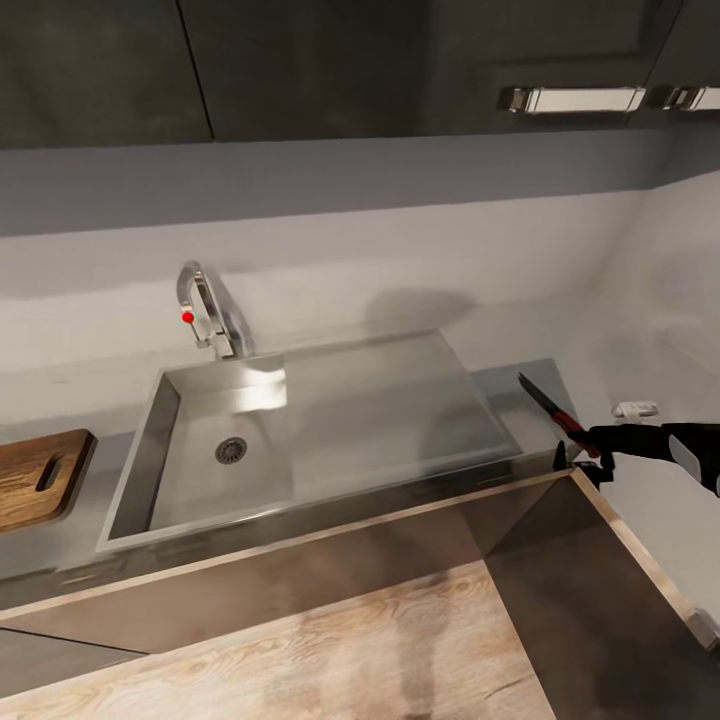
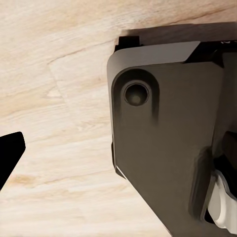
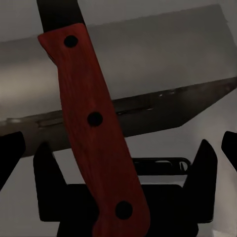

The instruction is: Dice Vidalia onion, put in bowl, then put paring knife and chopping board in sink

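Chopping board (image 1: 38, 478) cut off by head view's left edge; only handle-slot end shows. Right arm runs off right edge. Paring knife (image 1: 552, 408) handle mostly hidden behind right gripper (image 1: 585, 462) in head view; in right wrist view, blade (image 3: 58, 14) cut by frame edge. Small white object (image 1: 636, 409) on countertop (image 1: 520, 385) too small to identify. Left gripper finger (image 2: 9, 157) clipped by frame edge; jaw state unclear.

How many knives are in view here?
1. The knife is held in the right claw, just right of the sink, blade pointing up and back. Others may lie out of frame.
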Available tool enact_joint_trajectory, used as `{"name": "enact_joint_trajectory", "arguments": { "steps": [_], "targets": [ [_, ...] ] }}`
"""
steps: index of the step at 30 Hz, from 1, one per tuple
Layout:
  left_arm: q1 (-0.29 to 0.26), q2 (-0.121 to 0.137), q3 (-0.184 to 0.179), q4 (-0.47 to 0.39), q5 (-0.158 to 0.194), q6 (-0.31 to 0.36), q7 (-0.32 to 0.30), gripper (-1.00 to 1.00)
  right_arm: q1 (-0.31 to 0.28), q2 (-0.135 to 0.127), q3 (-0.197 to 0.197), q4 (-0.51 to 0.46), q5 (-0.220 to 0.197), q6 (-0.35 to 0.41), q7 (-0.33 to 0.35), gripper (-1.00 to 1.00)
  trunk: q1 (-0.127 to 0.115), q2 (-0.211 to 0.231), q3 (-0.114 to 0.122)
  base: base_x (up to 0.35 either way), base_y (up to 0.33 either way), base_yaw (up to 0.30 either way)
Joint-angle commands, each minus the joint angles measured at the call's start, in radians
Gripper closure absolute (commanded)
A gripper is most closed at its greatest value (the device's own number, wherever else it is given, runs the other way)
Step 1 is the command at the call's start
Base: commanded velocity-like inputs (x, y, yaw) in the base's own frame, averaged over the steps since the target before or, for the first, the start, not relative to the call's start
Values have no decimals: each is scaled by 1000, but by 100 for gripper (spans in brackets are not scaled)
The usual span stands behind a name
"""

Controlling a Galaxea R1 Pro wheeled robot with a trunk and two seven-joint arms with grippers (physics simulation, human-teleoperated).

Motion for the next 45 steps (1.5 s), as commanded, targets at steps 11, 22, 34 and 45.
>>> {"name": "enact_joint_trajectory", "arguments": {
  "steps": [11,22,34,45],
  "targets": [
    [-1,-1,-8,2,10,1,2,-100,0,4,-7,-1,6,8,1,-100,0,-2,-15,0,0,0],
    [-1,-1,-8,2,10,1,2,-100,0,5,-7,0,6,8,-1,-100,0,-2,-28,0,0,0],
    [-1,-1,-8,2,10,1,2,-100,0,5,-7,0,6,8,-1,100,0,-2,-30,0,0,0],
    [-1,-1,-8,2,10,1,2,-100,0,6,-6,0,6,8,-1,100,0,-2,-30,0,0,0]
  ]
}}
